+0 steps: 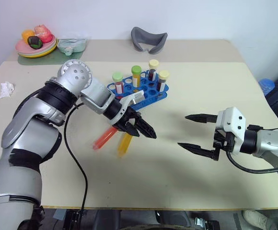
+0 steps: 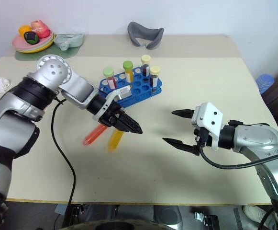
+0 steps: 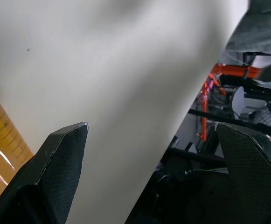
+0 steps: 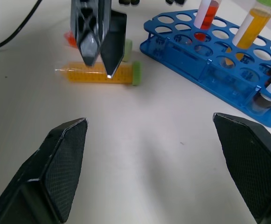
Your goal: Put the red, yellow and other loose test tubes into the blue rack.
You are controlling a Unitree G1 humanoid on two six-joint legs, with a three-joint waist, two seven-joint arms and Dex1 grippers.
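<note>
Rack: the blue rack (image 1: 139, 91) stands on the desk (image 1: 177, 158) toward its far side, left of centre, and holds four upright tubes: a green-capped one with red liquid (image 1: 118, 82), a green-capped one with yellow liquid (image 1: 136, 75), and two cream-capped ones with dark liquid (image 1: 153, 69) (image 1: 163, 79). Its other holes stand free.
Loose tubes: a red tube (image 1: 104, 138) and a yellow tube (image 1: 125, 143) lie side by side on the desk, just in front of the rack. The yellow tube's cap is green.
Plate: a pink and yellow plate (image 1: 36, 49) at the far left corner carries toy food.
Other items: a grey curved piece (image 1: 149, 39) lies at the far edge; a crumpled tissue (image 1: 6, 89) lies at the left.
Left end effector (image 1: 141, 126): fingers spread, nothing between them, pointing down and to the right, just to the right of the two loose tubes.
Right end effector (image 1: 196, 133): fingers spread wide and bare, pointing left toward the tubes, well apart from them, above the desk.
</note>
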